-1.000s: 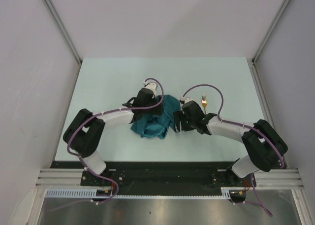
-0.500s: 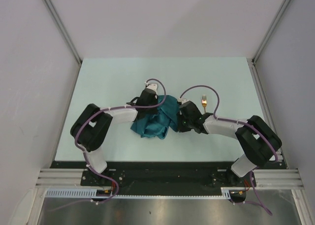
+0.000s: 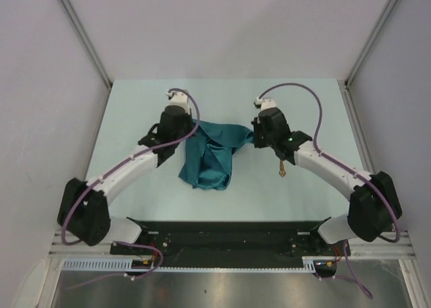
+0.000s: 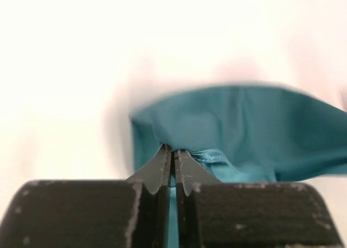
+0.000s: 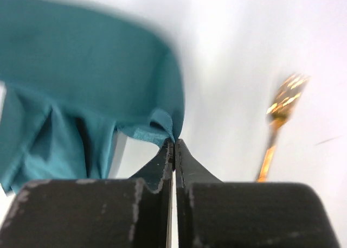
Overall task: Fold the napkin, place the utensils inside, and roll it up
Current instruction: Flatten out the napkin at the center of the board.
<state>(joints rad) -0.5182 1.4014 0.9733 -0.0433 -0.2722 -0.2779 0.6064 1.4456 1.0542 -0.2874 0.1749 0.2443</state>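
Note:
The dark teal napkin point(image 3: 210, 156) hangs stretched between both grippers, its lower part bunched on the table. My left gripper point(image 3: 194, 125) is shut on the napkin's upper left corner; the left wrist view shows the hem point(image 4: 212, 156) pinched at the tips of that gripper point(image 4: 173, 151). My right gripper point(image 3: 254, 135) is shut on the upper right corner, where the cloth point(image 5: 81, 80) folds into its tips point(image 5: 174, 142). The gold fork point(image 3: 281, 168) lies on the table just under the right arm, right of the napkin, and shows blurred in the right wrist view point(image 5: 276, 126).
The pale table top point(image 3: 135, 106) is walled by grey panels left, right and behind. A black rail point(image 3: 222, 230) with the arm bases runs along the near edge. Purple cables loop above both wrists.
Both grippers closed on the napkin's corners, then moved away from the bases and apart, lifting and spreading its top edge. The fork still lies where it was.

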